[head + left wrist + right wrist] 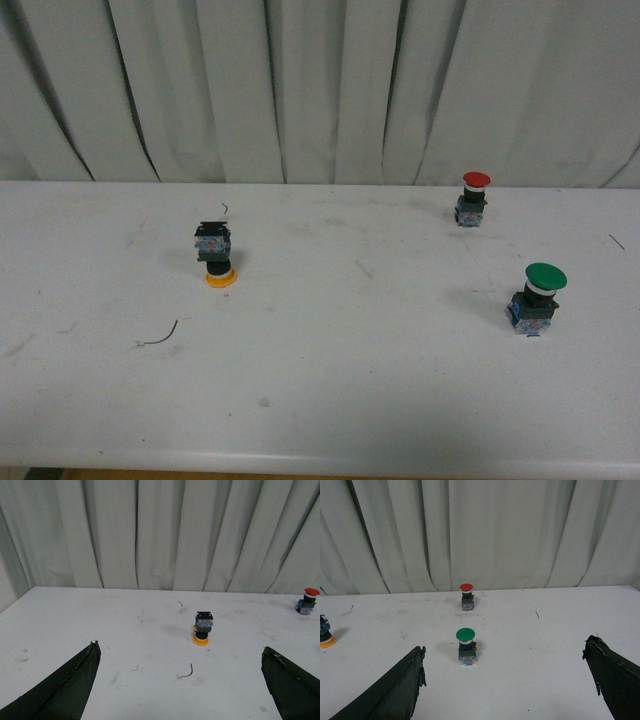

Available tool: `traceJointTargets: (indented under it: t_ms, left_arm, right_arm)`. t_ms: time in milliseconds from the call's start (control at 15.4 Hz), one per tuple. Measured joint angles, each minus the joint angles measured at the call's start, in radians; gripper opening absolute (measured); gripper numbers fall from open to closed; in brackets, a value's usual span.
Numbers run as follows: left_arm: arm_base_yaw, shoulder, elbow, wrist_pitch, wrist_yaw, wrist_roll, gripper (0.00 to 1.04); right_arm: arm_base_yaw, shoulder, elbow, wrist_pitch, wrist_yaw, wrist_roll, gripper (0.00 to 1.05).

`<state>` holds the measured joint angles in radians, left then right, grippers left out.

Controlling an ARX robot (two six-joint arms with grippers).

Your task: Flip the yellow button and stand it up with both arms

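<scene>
- White worktop [320, 410] carries three push-button switches, with a pale pleated curtain [320, 90] hanging behind its far edge.
- The yellow button [218, 258] stands on the left half of the worktop, nearer the far edge than the near edge; it is upside down, with its yellow-orange cap flat on the surface and its blue-grey base on top.
- Neither arm shows in the front view; each gripper is seen only from its own wrist camera.
- The left gripper [181, 649] hovers above the worktop and faces across it toward the curtain; its two black fingers [65, 690] are spread wide with nothing between them; the yellow button [203, 629] lies ahead of the tips, well apart from both.
- The right gripper [505, 646] is posed the same way over the right half of the worktop; its fingers [395, 695] are also splayed wide and empty; the yellow button [325, 635] is partly cut off at that picture's border, well off to the side.
- A green-capped switch [538, 298] stands cap up near the right edge; a red-capped switch [474, 198] stands cap up beyond it, close to the far edge; both are ahead of the right gripper and touch neither finger.
- A thin curved wire scrap [160, 335] lies toward the near edge from the yellow button, apart from it.
</scene>
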<state>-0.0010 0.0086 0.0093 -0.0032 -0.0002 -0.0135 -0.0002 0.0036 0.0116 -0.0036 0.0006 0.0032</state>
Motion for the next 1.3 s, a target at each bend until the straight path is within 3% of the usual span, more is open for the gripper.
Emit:
traceJointTargets:
  t_ms: [972, 1037, 1167, 1231, 1296]
  left_arm:
    - [0.000, 0.000, 0.000, 0.000, 0.000, 0.000, 0.98]
    - [-0.007, 0.006, 0.006, -0.032, -0.021, -0.010, 0.98]
    - [-0.085, 0.147, 0.107, -0.211, -0.226, -0.121, 0.98]
    - [-0.068, 0.151, 0.132, -0.195, -0.240, -0.151, 0.98]
    - [-0.002, 0.159, 0.145, -0.126, -0.167, -0.151, 0.98]
  right_arm:
    - [0.000, 0.000, 0.000, 0.000, 0.000, 0.000, 0.98]
    - [0.000, 0.000, 0.000, 0.000, 0.000, 0.000, 0.98]
    - [0.000, 0.000, 0.000, 0.000, -0.002, -0.001, 0.98]
    - [0.000, 0.000, 0.000, 0.000, 0.000, -0.001, 0.98]
    - [0.000, 0.000, 0.000, 0.000, 0.000, -0.001, 0.98]
